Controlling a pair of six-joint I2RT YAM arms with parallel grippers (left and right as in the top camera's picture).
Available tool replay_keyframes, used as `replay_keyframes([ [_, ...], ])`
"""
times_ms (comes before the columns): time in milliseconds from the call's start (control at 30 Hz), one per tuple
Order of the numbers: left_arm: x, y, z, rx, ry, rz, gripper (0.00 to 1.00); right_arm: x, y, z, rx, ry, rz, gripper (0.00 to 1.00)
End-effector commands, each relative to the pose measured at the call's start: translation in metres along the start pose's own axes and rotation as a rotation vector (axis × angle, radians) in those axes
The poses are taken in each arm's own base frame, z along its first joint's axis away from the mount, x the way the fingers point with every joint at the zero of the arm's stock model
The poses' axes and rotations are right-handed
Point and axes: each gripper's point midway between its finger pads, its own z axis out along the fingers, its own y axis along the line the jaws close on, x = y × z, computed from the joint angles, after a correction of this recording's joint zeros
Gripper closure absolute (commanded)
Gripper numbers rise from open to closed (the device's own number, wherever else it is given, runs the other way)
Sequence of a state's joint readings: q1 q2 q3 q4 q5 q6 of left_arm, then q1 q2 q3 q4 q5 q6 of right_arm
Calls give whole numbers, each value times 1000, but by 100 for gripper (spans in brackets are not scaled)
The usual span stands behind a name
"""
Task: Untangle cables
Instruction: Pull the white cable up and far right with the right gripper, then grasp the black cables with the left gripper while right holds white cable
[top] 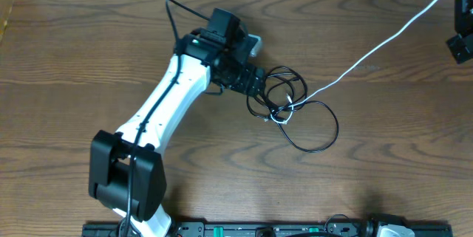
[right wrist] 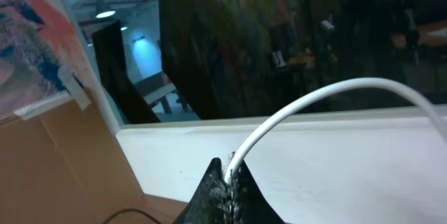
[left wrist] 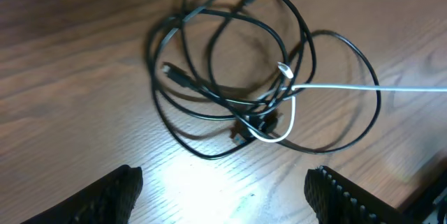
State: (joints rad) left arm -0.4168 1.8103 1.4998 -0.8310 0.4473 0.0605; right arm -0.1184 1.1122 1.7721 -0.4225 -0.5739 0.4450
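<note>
Now, left pincer (left wrist: 223, 197) hangs spread wide just short of the tangle (left wrist: 262, 116), gripping nothing. It looks poised to pin or pluck a loop. Black cable (left wrist: 209, 56) lies flat on the desk (top: 74, 60), coiled round itself with no real axis, and its biggest loop spills to the tangle's right. White cable (top: 369, 52) hooks through the tangle's middle, then runs on with some slack, far-right from the tangle. Out at that end, right pincer (right wrist: 227, 182) is clamped on it, held high, likely to draw the hook free.
</note>
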Motion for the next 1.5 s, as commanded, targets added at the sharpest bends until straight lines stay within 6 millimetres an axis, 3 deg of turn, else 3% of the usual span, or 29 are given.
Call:
replay_keyframes([
  [0,12,-16,25,34,68,76,21,-6,0,-5,19,-15,20,99],
  [200,25,-27,65,53,147,176,21,7,-11,-4,57,35,48,99],
  [333,22,-23,95,58,150,191,21,13,-15,-5,74,56,64,99],
  [500,21,-16,117,63,148,238,21,16,-17,-6,80,68,73,99],
  [800,39,-30,138,95,209,397,30,24,-25,-4,108,96,88,99],
  [933,43,-38,141,98,217,422,42,30,-30,-2,117,116,103,99],
  [1300,57,-32,160,103,271,410,43,41,-36,-1,136,157,119,99],
  [1400,55,-34,162,103,261,413,66,41,-36,-1,136,159,117,99],
  [1467,51,-35,162,101,246,403,92,41,-36,-1,136,159,114,99],
])
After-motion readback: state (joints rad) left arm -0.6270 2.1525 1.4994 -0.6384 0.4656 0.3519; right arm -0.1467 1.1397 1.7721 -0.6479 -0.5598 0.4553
